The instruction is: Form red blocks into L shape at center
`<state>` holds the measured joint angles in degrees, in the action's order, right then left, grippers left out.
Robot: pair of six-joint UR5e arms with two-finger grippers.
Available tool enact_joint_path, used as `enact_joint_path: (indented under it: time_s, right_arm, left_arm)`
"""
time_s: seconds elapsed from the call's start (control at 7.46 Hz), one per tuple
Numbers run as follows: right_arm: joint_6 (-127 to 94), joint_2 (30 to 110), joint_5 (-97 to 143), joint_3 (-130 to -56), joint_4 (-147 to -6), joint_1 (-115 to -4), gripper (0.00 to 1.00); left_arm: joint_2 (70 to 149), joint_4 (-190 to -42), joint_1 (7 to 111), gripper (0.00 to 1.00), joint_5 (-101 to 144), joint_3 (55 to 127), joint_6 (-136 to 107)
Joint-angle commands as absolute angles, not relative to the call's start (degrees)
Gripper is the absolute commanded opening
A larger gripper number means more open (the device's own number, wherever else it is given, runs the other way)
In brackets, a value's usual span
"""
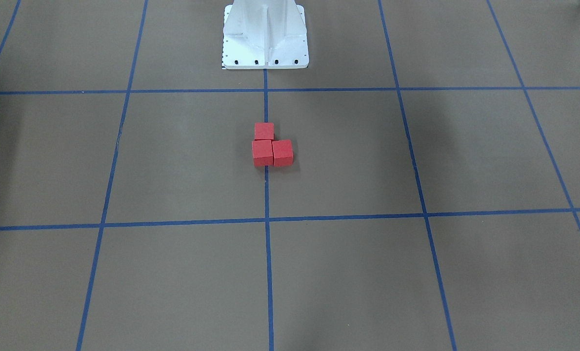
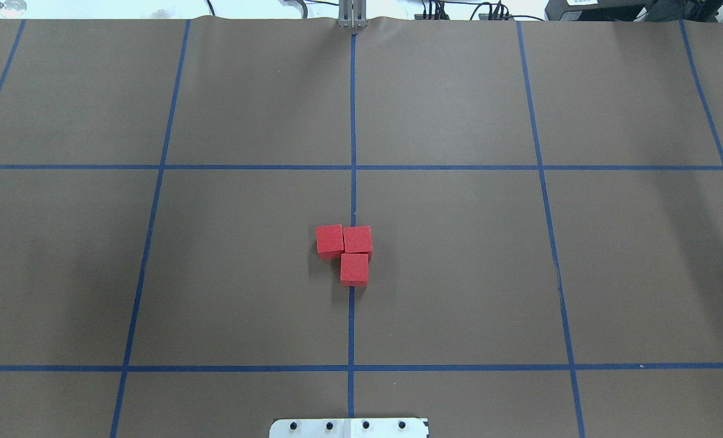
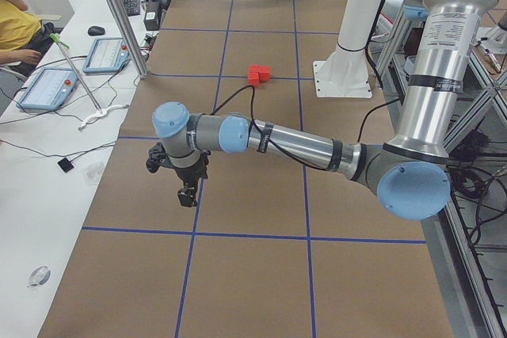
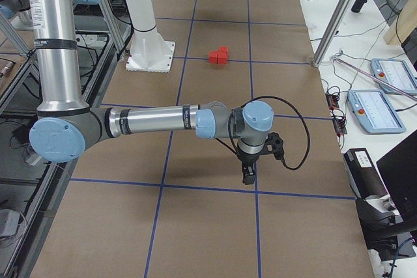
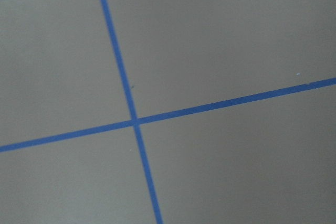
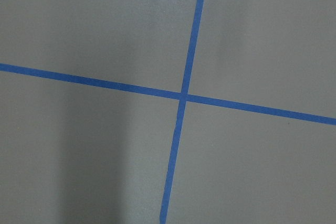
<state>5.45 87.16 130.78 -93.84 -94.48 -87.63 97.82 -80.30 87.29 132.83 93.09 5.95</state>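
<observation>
**L shape looks finished; both arms hang clear**

The three red blocks lie on the brown surface straight out in front of the white robot base, over the blue line that runs out from the base's middle. They sit face to face as a right-angled L shape. The corner block is farthest from the base, one block touches it on the side toward the base, and another touches it on the robot's left.

Judging by this layout, the forming is done. At most a slight squaring-up remains, since the left block's edge looks a little out of line.

The left gripper hangs well off to the base's left and the right gripper well off to its right, both far from the blocks. Whether their fingers are apart or together I cannot tell, because only the side views show them.
</observation>
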Motion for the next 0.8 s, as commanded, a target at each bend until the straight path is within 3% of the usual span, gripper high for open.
enact_joint_path:
  time_s: [0.0,0.67]
  right_arm:
    - [5.45,87.19,130.78,-93.87,-94.48,-87.63,0.99]
    - [5.45,87.19,130.78,-93.87,-94.48,-87.63,0.99]
  left_arm:
    - [93.44,-85.67,90.18,1.0,132.89,93.08,5.71]
    - [93.51,-87.19,89.91,1.0,132.71,93.34,5.98]
